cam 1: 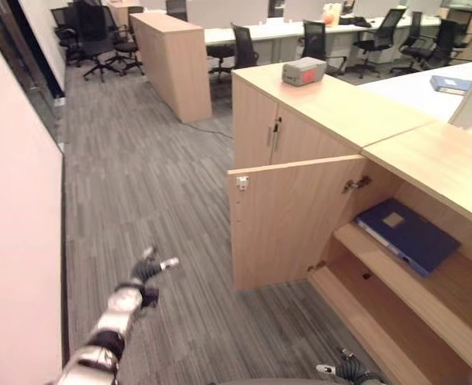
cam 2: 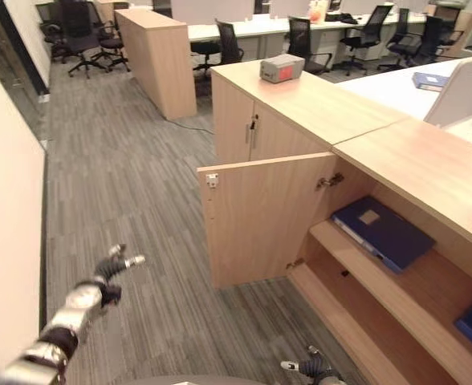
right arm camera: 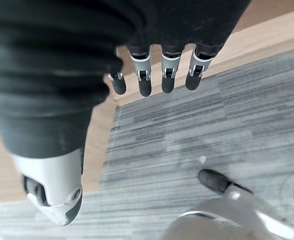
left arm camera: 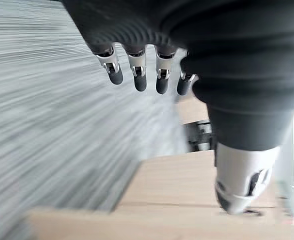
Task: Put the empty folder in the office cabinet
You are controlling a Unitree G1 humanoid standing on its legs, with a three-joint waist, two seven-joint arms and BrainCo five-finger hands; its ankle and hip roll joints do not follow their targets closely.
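The right hand (cam 2: 310, 369), silver fingers with dark tips under a dark ribbed cover, hangs low just in front of the light wooden office cabinet (cam 1: 396, 140), near its bottom shelf; in its wrist view its fingers (right arm camera: 145, 80) are straight and relaxed, holding nothing. The left hand (cam 1: 149, 269) hangs over the grey striped carpet (cam 1: 140, 184), well apart from the cabinet on the far side of the open wooden cabinet door (cam 1: 288, 220), its fingers (left arm camera: 138, 75) likewise loose and empty. The dark blue flat folder (cam 1: 407, 234) lies flat on the cabinet's middle shelf, inside the open compartment, its long axis running along the shelf, roughly parallel to the front edge. It lies up and away from the right hand, the nearer of the two. Judging by how things lie, the folder is already placed, and what may remain is swinging the door, which stands between the left hand and the cabinet's opening.
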